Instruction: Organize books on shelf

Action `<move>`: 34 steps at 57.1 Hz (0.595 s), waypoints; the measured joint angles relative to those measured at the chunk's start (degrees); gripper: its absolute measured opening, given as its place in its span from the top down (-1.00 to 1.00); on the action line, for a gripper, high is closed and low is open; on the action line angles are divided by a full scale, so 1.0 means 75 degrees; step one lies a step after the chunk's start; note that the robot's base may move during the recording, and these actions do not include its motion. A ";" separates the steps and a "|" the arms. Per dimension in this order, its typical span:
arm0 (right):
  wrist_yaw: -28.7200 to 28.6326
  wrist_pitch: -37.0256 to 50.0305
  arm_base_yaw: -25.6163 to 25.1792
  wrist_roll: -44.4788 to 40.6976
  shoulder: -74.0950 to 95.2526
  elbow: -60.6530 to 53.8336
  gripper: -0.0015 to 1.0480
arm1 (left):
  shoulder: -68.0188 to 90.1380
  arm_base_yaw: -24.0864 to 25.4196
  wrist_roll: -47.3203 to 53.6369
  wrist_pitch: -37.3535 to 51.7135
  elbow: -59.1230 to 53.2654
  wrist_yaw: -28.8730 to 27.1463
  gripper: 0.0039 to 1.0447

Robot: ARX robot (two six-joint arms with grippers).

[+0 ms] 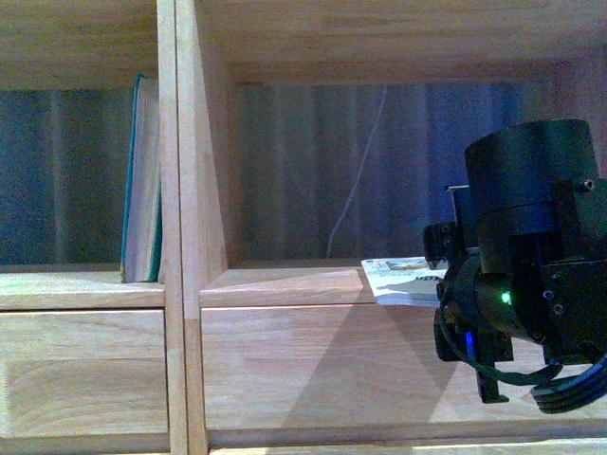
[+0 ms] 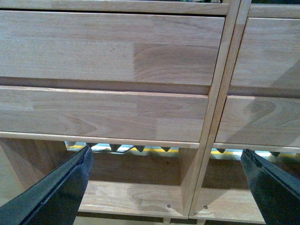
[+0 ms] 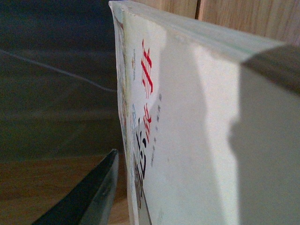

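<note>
White paperback [image 1: 403, 280] lies flat on shelf [image 1: 285, 286], right tool [image 1: 441, 270] at its edge

It looked like a room in a home — a light-wood shelf [image 1: 185, 237] with open cubbies [image 1: 303, 171] and drawer fronts [image 2: 112, 47], holding a teal book [image 1: 142, 180] and a white paperback [image 1: 403, 282].

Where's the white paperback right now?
In the front view the white paperback lies flat on the floor of the shelf's right-hand cubby, near its front edge, its right end hidden behind the right arm.
</note>
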 joint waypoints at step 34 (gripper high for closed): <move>-0.0557 0.0347 -0.0160 -0.0052 -0.0367 -0.0259 0.85 | 0.1644 0.2288 -0.0662 0.0758 0.0947 0.5141 -0.87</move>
